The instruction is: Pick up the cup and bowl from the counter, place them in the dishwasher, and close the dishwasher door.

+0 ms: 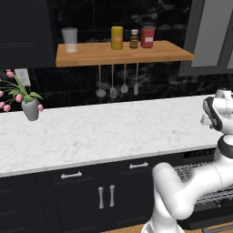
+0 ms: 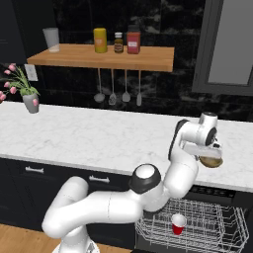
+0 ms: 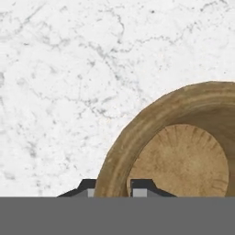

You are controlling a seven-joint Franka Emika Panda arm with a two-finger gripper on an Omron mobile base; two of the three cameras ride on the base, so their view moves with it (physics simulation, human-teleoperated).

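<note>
The tan wooden bowl point(image 3: 183, 151) sits on the white marble counter point(image 3: 69, 92), and its near rim runs between my two dark fingertips. My gripper point(image 3: 114, 190) is shut on that rim. From the right base view, the gripper point(image 2: 210, 151) hangs over the bowl point(image 2: 211, 161) near the front edge of the counter point(image 2: 99, 133). Below it the dishwasher point(image 2: 217, 191) stands open with its wire rack point(image 2: 217, 225) pulled out. The red cup point(image 2: 178, 224) stands upright in that rack. The dishwasher door is partly in view, folded down below the rack.
A grey vase of pink flowers point(image 1: 30, 109) stands far left on the counter. Above the counter, a wooden shelf point(image 1: 118, 53) carries a tumbler point(image 1: 69, 40) and jars, with utensils point(image 1: 117, 88) hanging below it. Navy cabinets point(image 1: 82, 191) run under the counter.
</note>
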